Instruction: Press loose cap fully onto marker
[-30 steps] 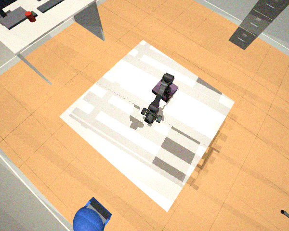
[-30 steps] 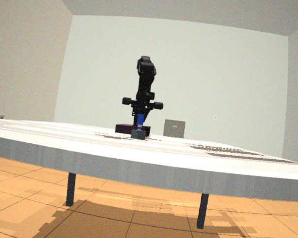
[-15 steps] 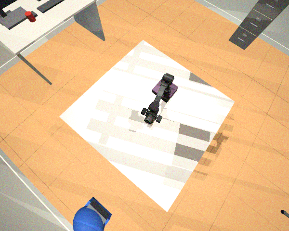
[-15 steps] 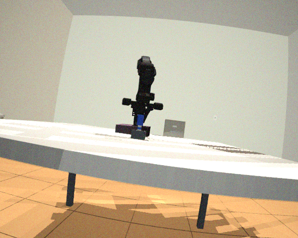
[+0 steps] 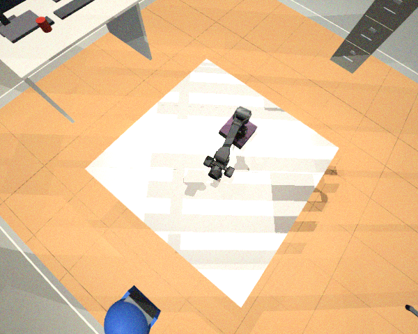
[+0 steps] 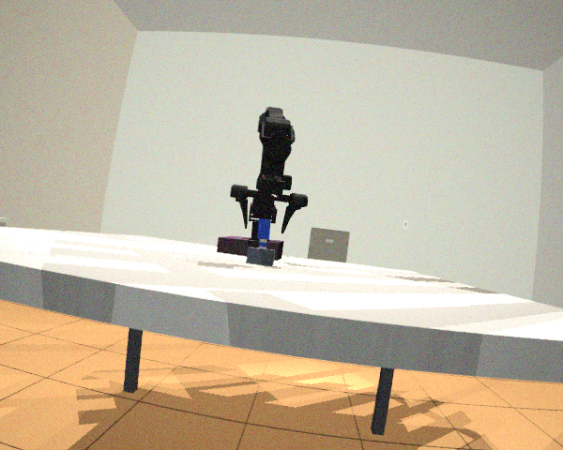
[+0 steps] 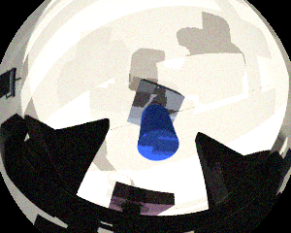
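The blue cap (image 6: 263, 229) (image 7: 157, 141) sits upright over the top of the marker (image 6: 262, 240). A short pale band and a little blue of the marker show between the cap and the holder block in the exterior view. The grey holder block (image 6: 260, 257) (image 7: 136, 113) stands on the table (image 5: 122, 168) (image 6: 127, 307). My gripper (image 5: 218, 166) (image 6: 264, 230) (image 7: 154, 130) is open, its fingers apart on either side of the cap, with a gap at each side in the wrist view. Whether the cap is clicked fully on cannot be told. In the top view the arm hides cap and marker.
The dark purple arm base (image 5: 228, 130) (image 6: 231, 245) (image 7: 157, 208) stands on the table behind the holder block. Shadows and bright stripes cross the table top. A desk (image 5: 25, 59), a blue chair-like object (image 5: 125, 319) and a drawer cabinet (image 5: 360, 43) stand away from the table.
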You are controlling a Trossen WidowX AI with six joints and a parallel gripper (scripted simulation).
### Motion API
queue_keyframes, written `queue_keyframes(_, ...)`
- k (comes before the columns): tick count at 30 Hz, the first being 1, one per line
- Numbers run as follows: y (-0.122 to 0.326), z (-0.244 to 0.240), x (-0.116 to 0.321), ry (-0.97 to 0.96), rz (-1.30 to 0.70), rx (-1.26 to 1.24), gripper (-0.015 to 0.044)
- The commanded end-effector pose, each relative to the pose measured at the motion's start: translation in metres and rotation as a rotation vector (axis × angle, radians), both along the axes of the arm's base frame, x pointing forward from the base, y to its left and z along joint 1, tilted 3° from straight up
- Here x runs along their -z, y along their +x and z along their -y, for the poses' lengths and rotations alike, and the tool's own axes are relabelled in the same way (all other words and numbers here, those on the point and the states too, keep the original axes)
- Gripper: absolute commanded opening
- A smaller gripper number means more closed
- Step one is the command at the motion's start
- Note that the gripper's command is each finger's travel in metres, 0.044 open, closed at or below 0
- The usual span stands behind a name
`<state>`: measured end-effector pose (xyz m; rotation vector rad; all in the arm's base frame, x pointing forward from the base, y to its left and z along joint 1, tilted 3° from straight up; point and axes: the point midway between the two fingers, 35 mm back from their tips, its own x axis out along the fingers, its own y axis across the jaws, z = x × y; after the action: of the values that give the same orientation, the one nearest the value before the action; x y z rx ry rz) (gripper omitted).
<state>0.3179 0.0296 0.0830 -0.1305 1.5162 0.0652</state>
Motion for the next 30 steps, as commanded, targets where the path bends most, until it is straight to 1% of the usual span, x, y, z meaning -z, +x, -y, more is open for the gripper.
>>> queue_keyframes(1, 0.001, -0.002, -0.044, 0.003, 0.023, 0.002, 0.0440)
queue_keyframes(3, -0.002, -0.002, -0.064, 0.003, 0.023, 0.002, 0.0440)
queue_keyframes(7, -0.003, -0.003, -0.066, 0.003, 0.023, 0.002, 0.0440)
queue_keyframes(12, -0.003, 0.001, -0.057, 0.018, 0.031, 0.205, 0.0309)
queue_keyframes(24, -0.003, 0.001, -0.057, 0.018, 0.031, 0.205, 0.0000)
queue_keyframes(30, -0.003, 0.001, -0.057, 0.018, 0.031, 0.205, 0.0000)
